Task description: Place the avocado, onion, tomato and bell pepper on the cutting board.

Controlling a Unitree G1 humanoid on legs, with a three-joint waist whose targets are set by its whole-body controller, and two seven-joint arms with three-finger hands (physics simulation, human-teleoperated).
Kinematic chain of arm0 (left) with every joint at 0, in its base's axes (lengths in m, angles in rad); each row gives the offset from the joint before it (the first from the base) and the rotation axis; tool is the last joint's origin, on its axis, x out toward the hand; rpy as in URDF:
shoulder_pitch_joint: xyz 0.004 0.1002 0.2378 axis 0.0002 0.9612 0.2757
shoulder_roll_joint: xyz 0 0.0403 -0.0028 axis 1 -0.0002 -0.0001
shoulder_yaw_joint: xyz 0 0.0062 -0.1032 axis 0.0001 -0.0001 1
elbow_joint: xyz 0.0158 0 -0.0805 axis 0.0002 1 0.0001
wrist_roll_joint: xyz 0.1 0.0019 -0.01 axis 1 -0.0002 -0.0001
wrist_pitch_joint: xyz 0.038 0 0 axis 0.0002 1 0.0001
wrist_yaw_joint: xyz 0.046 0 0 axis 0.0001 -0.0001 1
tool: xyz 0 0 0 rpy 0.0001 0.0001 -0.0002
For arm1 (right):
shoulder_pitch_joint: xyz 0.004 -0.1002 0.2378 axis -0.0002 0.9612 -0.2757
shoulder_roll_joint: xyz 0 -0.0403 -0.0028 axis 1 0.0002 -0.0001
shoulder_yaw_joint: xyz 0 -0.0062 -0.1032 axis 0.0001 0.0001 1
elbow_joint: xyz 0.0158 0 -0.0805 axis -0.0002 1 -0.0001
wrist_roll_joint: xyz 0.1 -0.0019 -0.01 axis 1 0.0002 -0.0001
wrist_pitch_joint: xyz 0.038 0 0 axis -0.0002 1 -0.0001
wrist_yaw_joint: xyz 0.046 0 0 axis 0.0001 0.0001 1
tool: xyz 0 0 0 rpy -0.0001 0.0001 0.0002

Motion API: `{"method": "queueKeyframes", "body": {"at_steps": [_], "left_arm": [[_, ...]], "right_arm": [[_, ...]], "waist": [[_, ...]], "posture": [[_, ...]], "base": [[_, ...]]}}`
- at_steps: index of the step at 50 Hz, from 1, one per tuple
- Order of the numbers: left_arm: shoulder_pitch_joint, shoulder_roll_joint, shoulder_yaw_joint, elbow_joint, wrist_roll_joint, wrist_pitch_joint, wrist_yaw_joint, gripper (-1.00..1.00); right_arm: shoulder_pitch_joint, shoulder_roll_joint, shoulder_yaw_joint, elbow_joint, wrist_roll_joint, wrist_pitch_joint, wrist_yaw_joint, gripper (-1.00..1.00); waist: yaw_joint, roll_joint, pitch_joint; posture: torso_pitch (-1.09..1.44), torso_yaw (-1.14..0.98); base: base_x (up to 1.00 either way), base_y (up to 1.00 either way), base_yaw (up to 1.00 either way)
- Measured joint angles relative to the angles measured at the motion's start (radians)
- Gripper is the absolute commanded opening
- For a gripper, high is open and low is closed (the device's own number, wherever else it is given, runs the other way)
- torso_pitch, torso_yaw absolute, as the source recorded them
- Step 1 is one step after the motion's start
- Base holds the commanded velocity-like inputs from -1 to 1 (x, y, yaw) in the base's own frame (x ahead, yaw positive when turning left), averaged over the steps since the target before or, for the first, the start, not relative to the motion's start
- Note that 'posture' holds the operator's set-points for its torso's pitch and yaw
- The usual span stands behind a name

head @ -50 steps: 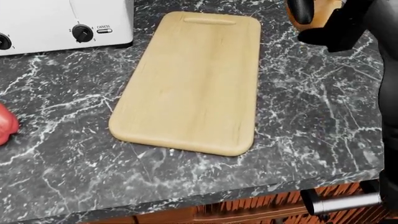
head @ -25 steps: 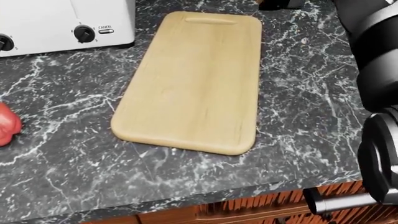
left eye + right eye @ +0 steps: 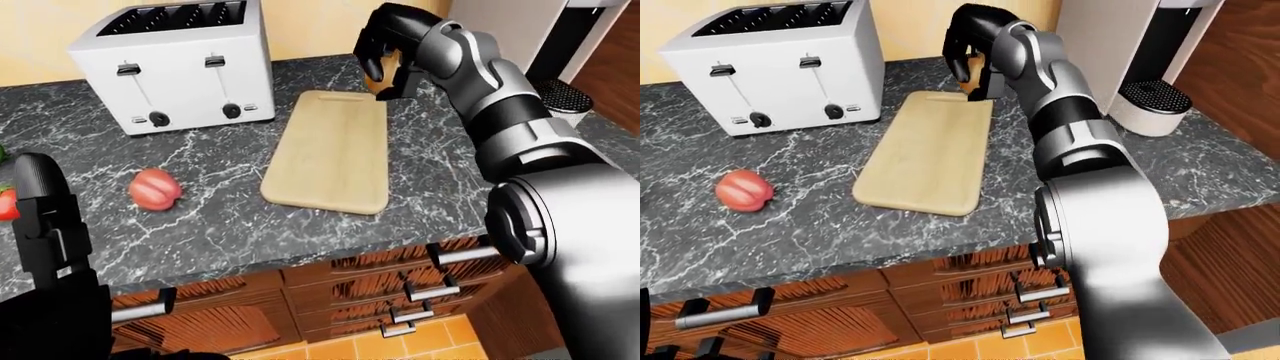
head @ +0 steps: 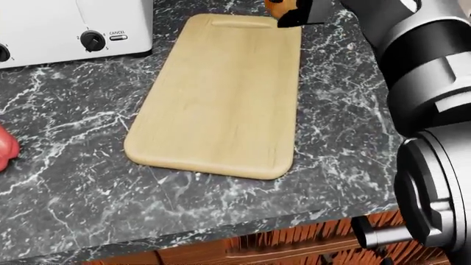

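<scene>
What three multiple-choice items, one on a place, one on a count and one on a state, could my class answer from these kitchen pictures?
1. Where does the red vegetable lie in the left-eye view?
A. on the board
B. on the counter, left of the board
C. on top of the toaster

2. How many round knobs show on the toaster?
A. two
B. four
C. none

3. What is the state of the board?
A. bare
B. holding one vegetable
C. leaning upright on the wall

Answers:
1. B: it rests on the dark counter, apart from the board and below the toaster.
2. A: two black knobs sit low on the toaster's side, one under each lever.
3. A: nothing lies on it; the right hand holds an orange-brown thing over its top end.
</scene>
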Motion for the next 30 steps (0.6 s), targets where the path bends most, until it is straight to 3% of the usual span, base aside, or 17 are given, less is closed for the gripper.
{"method": "queueKeyframes", "body": {"at_steps": [30], "left_arm": [[-0.01, -0.02, 0.009, 0.001, -0.005, 0.019, -0.019, 1.0]], "right_arm": [[0.002, 0.067, 0.004, -0.003, 0.007, -0.011, 0.011, -1.0]], "waist": [[-0.001, 0.002, -0.003]], "posture": [[0.0, 0.0]], "base": [[0.0, 0.0, 0.0]]}}
